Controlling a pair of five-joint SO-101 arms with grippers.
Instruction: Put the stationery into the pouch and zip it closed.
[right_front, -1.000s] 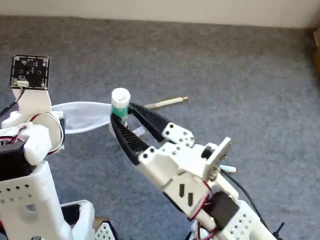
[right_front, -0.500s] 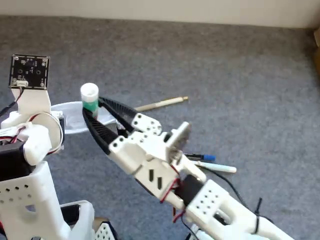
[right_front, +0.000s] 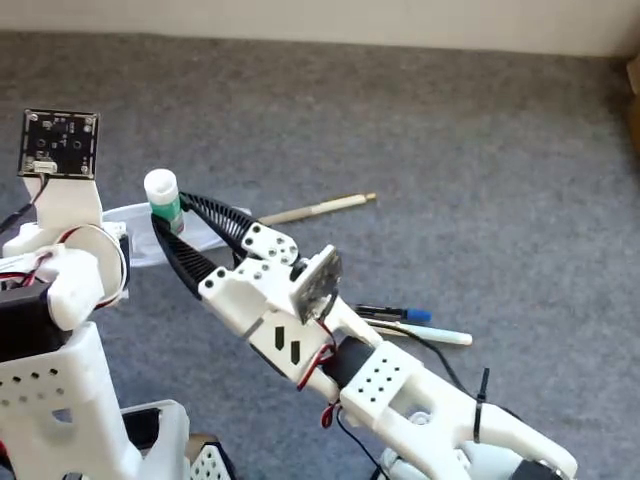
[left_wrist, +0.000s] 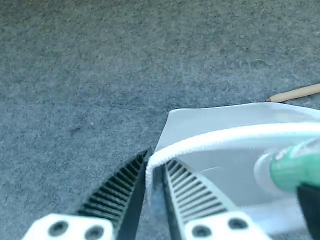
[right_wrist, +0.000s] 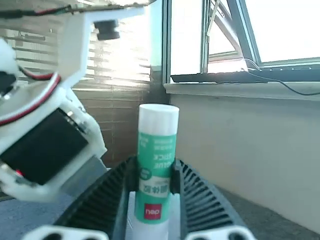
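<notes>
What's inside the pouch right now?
The glue stick, clamped in the right gripper, is at the pouch mouth. The lining visible around it looks bare; deeper inside is hidden by the pouch wall.

A grey, carpet-textured surface (right_front: 480, 120) is stretching back to a pale cream wall (right_front: 400, 25). Bright daylight is pouring through a dark-framed glass window (right_wrist: 280, 30), washing out a slatted brown blind (right_wrist: 120, 80). A thin dark cable (right_wrist: 289, 86) is lying along the pale window sill (right_wrist: 210, 89).

The right end effector (right_front: 168, 210), fingers clamped, lies close beside the left end effector (left_wrist: 156, 162), likewise pinched.
</notes>
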